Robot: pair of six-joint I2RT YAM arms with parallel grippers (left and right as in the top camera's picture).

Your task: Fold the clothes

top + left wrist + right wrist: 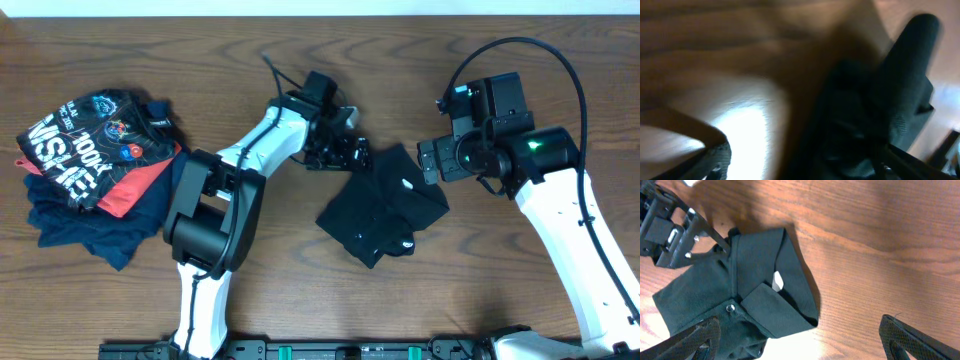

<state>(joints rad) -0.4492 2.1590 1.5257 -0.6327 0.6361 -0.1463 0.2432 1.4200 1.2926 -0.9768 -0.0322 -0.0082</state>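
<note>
Left pincer [345, 152]: in its wrist view the two fingers stand spread far apart at the bottom corners. Dark cloth is bunched between them toward the right-hand finger. The view is too blurred to tell whether the finger touches the cloth.

Seen from overhead, this pincer sits at the upper-left corner of the black polo shirt [385, 205]. The bulk of the shirt lies at about 5 o'clock from it.

Right pincer [432, 160]: also spread wide and holding nothing. It hovers just beside the shirt's upper-right edge, with the shirt at about 8 o'clock from it. Both arms are close to the shirt, and the left looks the nearer.

The shirt lies mid-surface as a partly folded, near-square bundle turned like a diamond. Its corners point to roughly 12, 3, 6 and 9 o'clock, so it shows no clear long axis. In the right wrist view a flap is turned over along one edge, with a small white tag [777, 281] and one button [730, 308] showing. The folds look soft and loose, so they will likely slip if lifted by one corner.

A heap of other garments [90, 160] lies well apart at 9 o'clock on the wooden surface [470, 300].
</note>
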